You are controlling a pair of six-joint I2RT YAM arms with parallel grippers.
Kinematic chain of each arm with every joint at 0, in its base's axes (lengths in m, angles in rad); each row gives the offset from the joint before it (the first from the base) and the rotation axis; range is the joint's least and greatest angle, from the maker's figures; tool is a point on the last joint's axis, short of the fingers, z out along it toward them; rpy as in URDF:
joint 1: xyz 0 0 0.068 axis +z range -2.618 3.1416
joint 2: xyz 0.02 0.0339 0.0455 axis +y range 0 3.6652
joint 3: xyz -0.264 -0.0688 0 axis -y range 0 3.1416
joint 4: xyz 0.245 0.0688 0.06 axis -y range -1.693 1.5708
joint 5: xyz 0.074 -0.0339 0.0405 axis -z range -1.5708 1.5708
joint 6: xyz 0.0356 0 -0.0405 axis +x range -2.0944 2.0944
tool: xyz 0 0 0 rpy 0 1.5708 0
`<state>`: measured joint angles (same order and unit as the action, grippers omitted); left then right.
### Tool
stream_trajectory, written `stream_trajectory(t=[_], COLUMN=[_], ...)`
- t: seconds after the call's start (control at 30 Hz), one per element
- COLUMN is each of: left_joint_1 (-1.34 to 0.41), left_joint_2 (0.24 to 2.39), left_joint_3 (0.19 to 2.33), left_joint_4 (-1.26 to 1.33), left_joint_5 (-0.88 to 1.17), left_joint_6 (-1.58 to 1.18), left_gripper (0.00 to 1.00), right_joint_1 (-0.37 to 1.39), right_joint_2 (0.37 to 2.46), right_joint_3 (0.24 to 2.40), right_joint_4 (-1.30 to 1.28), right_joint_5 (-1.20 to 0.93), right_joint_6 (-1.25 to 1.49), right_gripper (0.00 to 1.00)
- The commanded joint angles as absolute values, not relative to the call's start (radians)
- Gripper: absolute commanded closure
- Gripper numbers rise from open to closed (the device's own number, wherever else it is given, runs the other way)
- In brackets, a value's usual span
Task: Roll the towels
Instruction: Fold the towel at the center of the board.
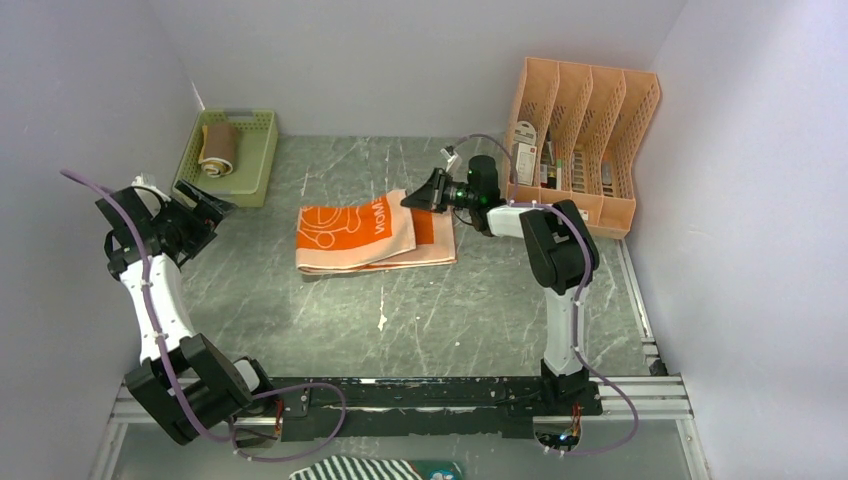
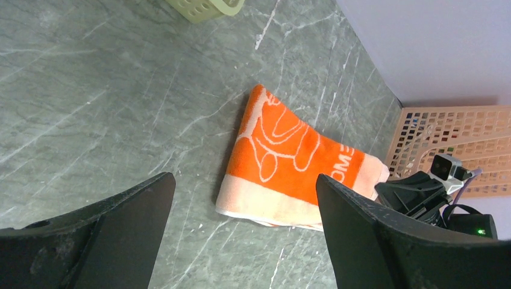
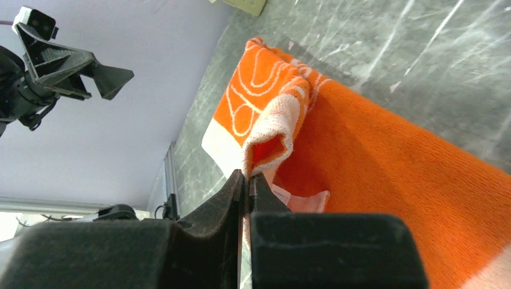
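The pale-bordered orange towel (image 1: 375, 235) lies folded in the middle of the table, cartoon outline and lettering facing up. It also shows in the left wrist view (image 2: 289, 156) and the right wrist view (image 3: 373, 156). My right gripper (image 1: 413, 197) is shut on the towel's folded far-right corner and holds it lifted (image 3: 247, 174). My left gripper (image 1: 205, 205) is open and empty, off to the towel's left near the basket; its fingers (image 2: 138, 205) frame the towel from a distance. The smaller yellow-tan towel (image 1: 218, 147) lies rolled in the pale green basket (image 1: 262, 150).
An orange slotted file organizer (image 1: 580, 130) with small items stands at the back right, close behind the right arm. The green basket's corner shows in the left wrist view (image 2: 205, 7). Grey walls enclose three sides. A striped cloth (image 1: 370, 468) lies below the near rail.
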<state>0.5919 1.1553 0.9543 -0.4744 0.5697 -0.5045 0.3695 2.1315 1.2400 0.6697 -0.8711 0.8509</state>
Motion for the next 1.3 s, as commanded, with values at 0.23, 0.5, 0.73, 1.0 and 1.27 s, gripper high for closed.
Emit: stream_trajectory(t=[0.23, 0.5, 0.73, 1.0, 1.27], left_joint_1=[0.546, 0.543, 0.54, 0.537, 0.536], left_joint_2=[1.166, 1.169, 1.173, 1.172, 1.178], left_joint_3=[0.953, 0.946, 0.942, 0.931, 0.92], left_joint_4=[-0.453, -0.457, -0.453, -0.441, -0.438], left_joint_5=[0.537, 0.531, 0.532, 0.538, 0.547], left_joint_6=[-0.499, -0.492, -0.49, -0.497, -0.485], left_gripper=[0.01, 0.01, 0.01, 0.01, 0.01], right_joint_1=[0.284, 0.266, 0.264, 0.301, 0.428], right_joint_2=[2.078, 2.057, 2.025, 1.873, 1.858], right_joint_3=[1.196, 1.19, 1.201, 1.203, 1.269], right_joint_4=[0.574, 0.314, 0.188, 0.174, 0.109], right_joint_5=[-0.858, -0.701, -0.58, -0.539, -0.436], right_joint_6=[0.756, 0.641, 0.612, 0.689, 0.785], right_gripper=[1.0, 1.0, 1.0, 1.0, 1.0])
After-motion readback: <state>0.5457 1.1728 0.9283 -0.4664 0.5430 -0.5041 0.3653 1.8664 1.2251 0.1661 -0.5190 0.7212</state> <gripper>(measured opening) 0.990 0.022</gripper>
